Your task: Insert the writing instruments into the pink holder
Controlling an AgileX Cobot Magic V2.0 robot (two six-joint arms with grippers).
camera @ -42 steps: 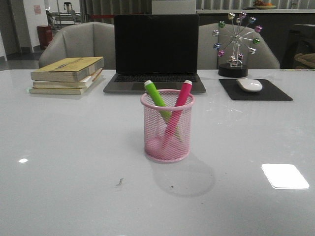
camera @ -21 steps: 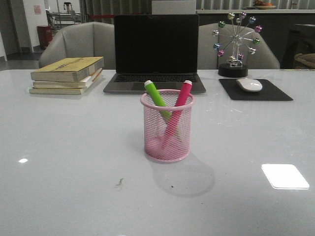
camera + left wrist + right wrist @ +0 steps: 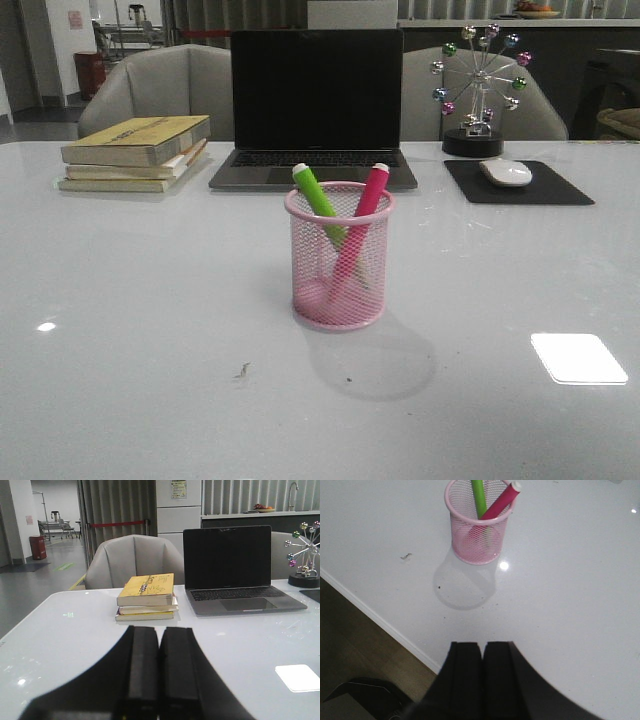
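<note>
The pink holder [image 3: 339,262] stands mid-table in the front view, and shows in the right wrist view as well [image 3: 479,526]. Both writing instruments lean inside it and cross: a lime green marker [image 3: 318,198] [image 3: 478,496] and a pink-red marker [image 3: 364,210] [image 3: 499,503], white tips above the rim. My left gripper [image 3: 159,630] is shut and empty, facing the books, with the holder out of its view. My right gripper [image 3: 482,645] is shut and empty near the table's front edge, well short of the holder. Neither gripper appears in the front view.
A stack of books [image 3: 137,152] lies at the back left, an open laptop [image 3: 316,108] at the back centre. At the back right are a black mouse pad with a white mouse [image 3: 506,172] and a ball ornament [image 3: 478,90]. Chairs stand behind the table.
</note>
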